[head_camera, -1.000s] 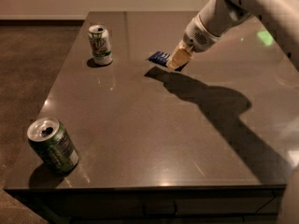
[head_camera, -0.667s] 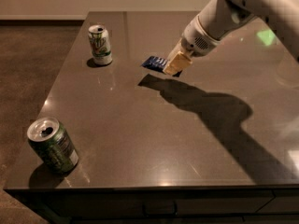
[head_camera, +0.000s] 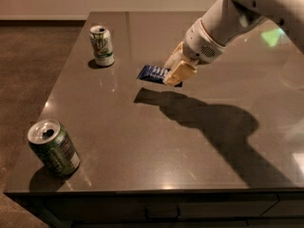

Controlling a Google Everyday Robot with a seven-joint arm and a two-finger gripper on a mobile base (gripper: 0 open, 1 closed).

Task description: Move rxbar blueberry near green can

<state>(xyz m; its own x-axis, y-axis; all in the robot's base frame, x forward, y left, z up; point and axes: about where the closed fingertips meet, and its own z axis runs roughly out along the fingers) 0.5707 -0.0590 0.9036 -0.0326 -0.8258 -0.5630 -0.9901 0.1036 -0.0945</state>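
Note:
The rxbar blueberry (head_camera: 153,73), a flat dark-blue wrapper with white lettering, is held by its right end in my gripper (head_camera: 173,74), a little above the table, with its shadow on the surface below. The gripper is shut on the bar, over the middle of the table's far half. The green can (head_camera: 52,148), dark green with a silver top, stands tilted at the near left corner of the table, well apart from the bar and gripper.
A white-and-light-green can (head_camera: 101,45) stands at the far left of the dark table (head_camera: 156,151), just left of the bar. My white arm (head_camera: 228,18) reaches in from the upper right. The table's left and front edges are close to the green can.
My gripper has carried the bar toward the front of the table and a little leftward. Both cans have stayed in place.

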